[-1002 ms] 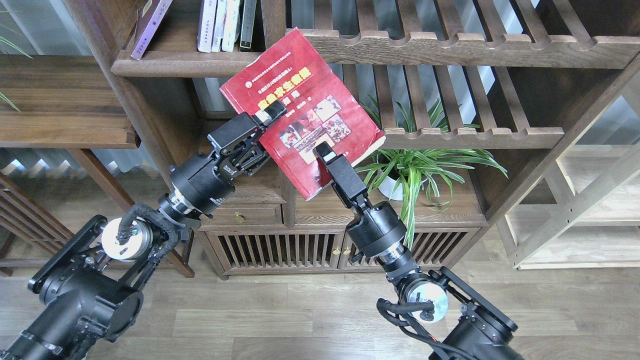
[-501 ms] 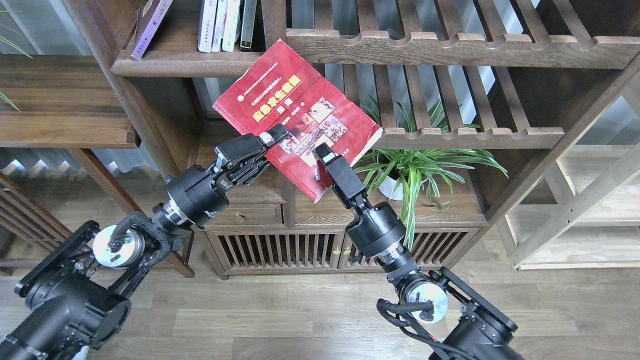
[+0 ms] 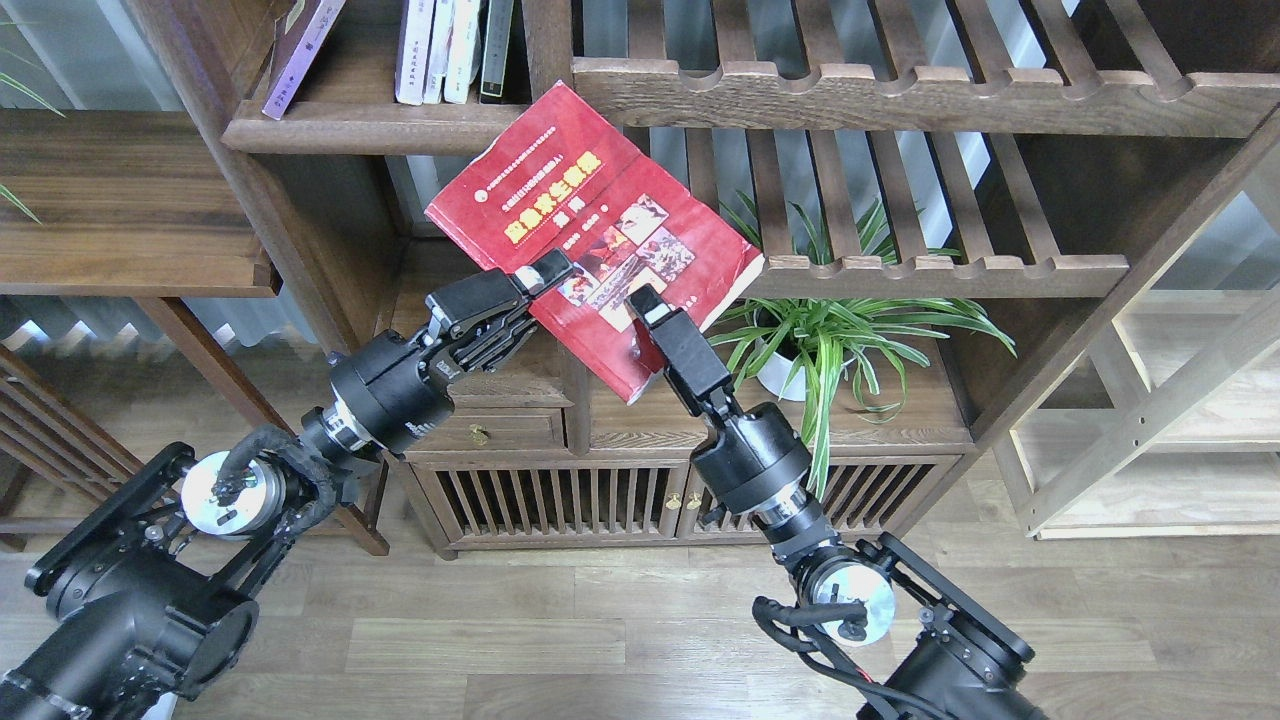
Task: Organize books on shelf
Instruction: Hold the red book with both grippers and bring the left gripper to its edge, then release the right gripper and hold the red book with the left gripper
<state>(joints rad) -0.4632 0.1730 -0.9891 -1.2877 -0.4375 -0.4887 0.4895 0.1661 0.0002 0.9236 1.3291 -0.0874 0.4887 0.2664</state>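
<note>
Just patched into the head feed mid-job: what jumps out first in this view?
The thick red book dominates the centre, held tilted in the air in front of the bookcase, between the left gripper at its lower left edge and the right gripper on its lower cover. Above left, more books stand on the dark shelf, one lavender book leaning. A green potted plant sits to the right, under the slatted rack.

The shelf (image 3: 340,125) has open room between leaning book (image 3: 300,55) and upright books (image 3: 450,50).

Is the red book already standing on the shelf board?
No, the red book is tilted in mid-air below the shelf board, held between both pincers.
</note>
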